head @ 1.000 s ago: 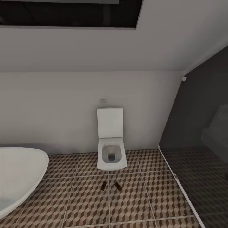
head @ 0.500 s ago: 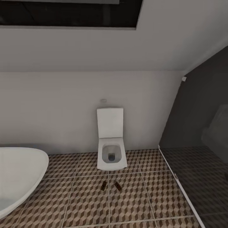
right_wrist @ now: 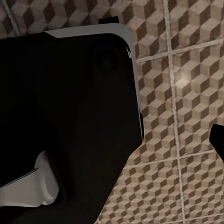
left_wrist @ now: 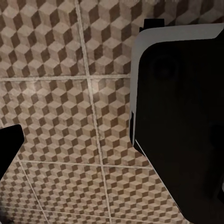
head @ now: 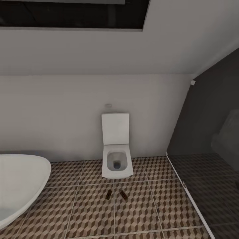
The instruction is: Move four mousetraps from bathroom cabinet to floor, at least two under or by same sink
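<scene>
— What's on the bathroom floor (head: 86,205) right now?

— Two mousetraps (head: 108,195) lie flat on the cube-patterned tiles just in front of the white toilet (head: 116,151), either side of a grout line, close together but apart. The second trap (head: 123,195) sits to the right.

— Anything else around?

— A white bathtub (head: 20,186) rim at the left, dark glass panel (head: 212,139) at the right.

— And the jaws?

— Both wrist views show dark housing over tile; I cannot tell whether either pair is open, nor what they hold.
</scene>
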